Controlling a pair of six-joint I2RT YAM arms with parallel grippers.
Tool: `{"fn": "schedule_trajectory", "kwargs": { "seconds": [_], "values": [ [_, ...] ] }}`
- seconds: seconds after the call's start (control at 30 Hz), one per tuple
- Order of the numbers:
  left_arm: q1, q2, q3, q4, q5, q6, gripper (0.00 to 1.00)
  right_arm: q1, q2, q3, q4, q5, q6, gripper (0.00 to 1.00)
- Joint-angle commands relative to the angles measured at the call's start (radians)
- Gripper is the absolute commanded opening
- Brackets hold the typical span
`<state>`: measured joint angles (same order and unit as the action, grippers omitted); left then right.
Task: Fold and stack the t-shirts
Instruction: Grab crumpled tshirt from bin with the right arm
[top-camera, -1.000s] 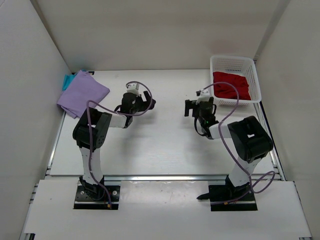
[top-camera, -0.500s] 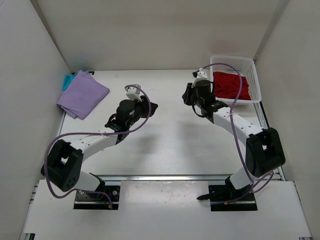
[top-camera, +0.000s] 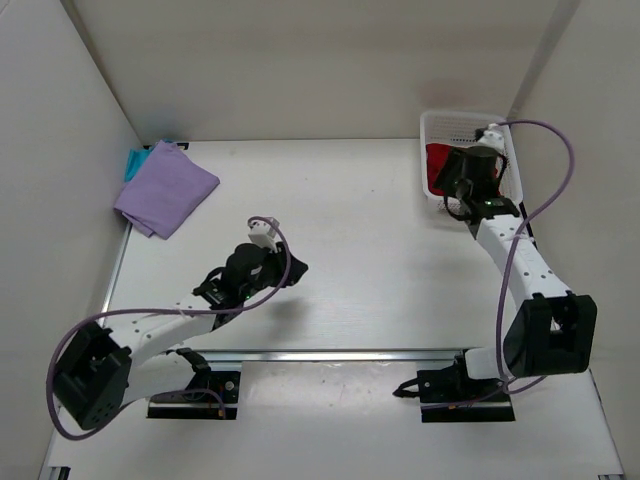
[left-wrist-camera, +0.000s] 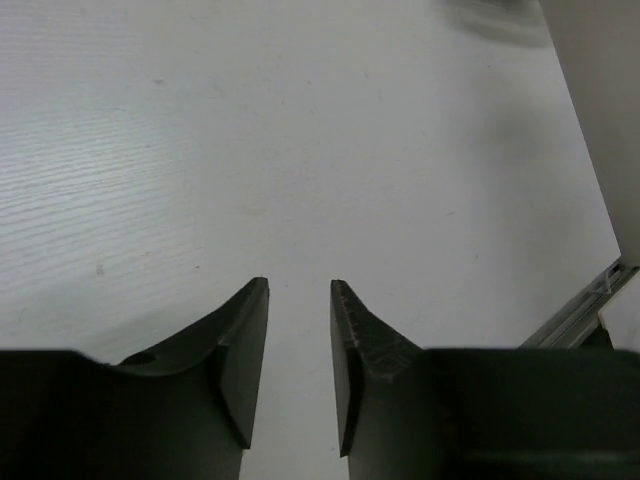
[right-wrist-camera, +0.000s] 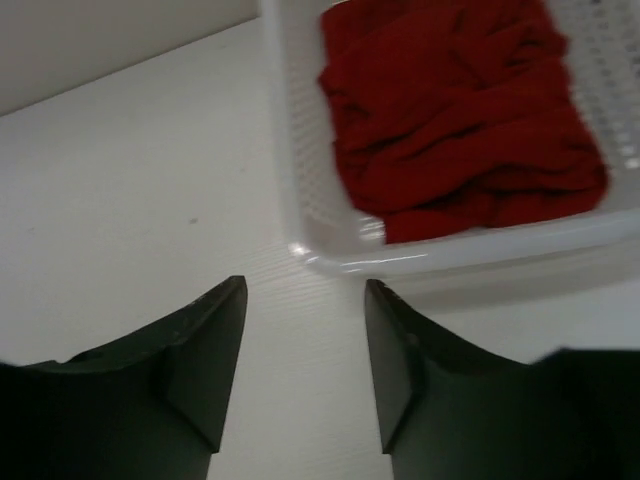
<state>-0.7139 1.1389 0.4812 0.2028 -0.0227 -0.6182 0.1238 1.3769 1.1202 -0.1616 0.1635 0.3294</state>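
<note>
The right gripper (right-wrist-camera: 305, 350) is hovering just in front of the near rim of the white lattice basket (right-wrist-camera: 420, 250), its two dark fingers (right-wrist-camera: 200, 350) standing apart with only bare table showing between them; nothing is being held. From overhead, the right arm is reaching far out toward the back right corner, with the right gripper (top-camera: 462, 172) hanging over the basket's (top-camera: 470, 125) near left side. The deep red t-shirt (right-wrist-camera: 455, 110) is lying crumpled inside the basket, filling most of its floor.

The left gripper (left-wrist-camera: 300, 360) is sitting low over the white table (left-wrist-camera: 300, 150), its fingers parted by a narrow gap and gripping nothing. In the overhead view the left arm is stretching low across the front left of the table (top-camera: 350, 250), with the left gripper (top-camera: 285, 270) well away from any cloth.

Over at the back left corner, the pale lavender t-shirt (top-camera: 165, 188) is resting folded, and the teal t-shirt (top-camera: 133, 162) is peeking out from under its far left edge, touching the wall.
</note>
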Motion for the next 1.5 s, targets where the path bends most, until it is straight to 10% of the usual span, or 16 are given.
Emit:
{"fn": "schedule_trajectory", "kwargs": {
  "seconds": [0.0, 0.8, 0.97, 1.17, 1.47],
  "values": [
    [0.069, -0.079, -0.036, 0.017, 0.061, 0.009, 0.43, -0.122, 0.057, 0.056, 0.022, 0.033, -0.013, 0.51],
    [0.126, -0.083, -0.118, 0.038, 0.105, 0.051, 0.51, -0.210, 0.942, 0.975, -0.352, 0.028, -0.190, 0.58],
    [0.134, -0.097, -0.122, 0.030, 0.090, 0.041, 0.51, -0.208, 0.962, 0.988, -0.371, 0.054, -0.181, 0.54],
    [0.139, -0.108, -0.127, 0.037, 0.070, 0.018, 0.52, -0.214, 0.891, 0.980, -0.360, 0.067, -0.127, 0.00],
    [0.139, -0.059, -0.038, 0.007, 0.107, 0.028, 0.52, -0.205, 0.496, 0.937, -0.314, -0.019, -0.081, 0.00]
  ]
}}
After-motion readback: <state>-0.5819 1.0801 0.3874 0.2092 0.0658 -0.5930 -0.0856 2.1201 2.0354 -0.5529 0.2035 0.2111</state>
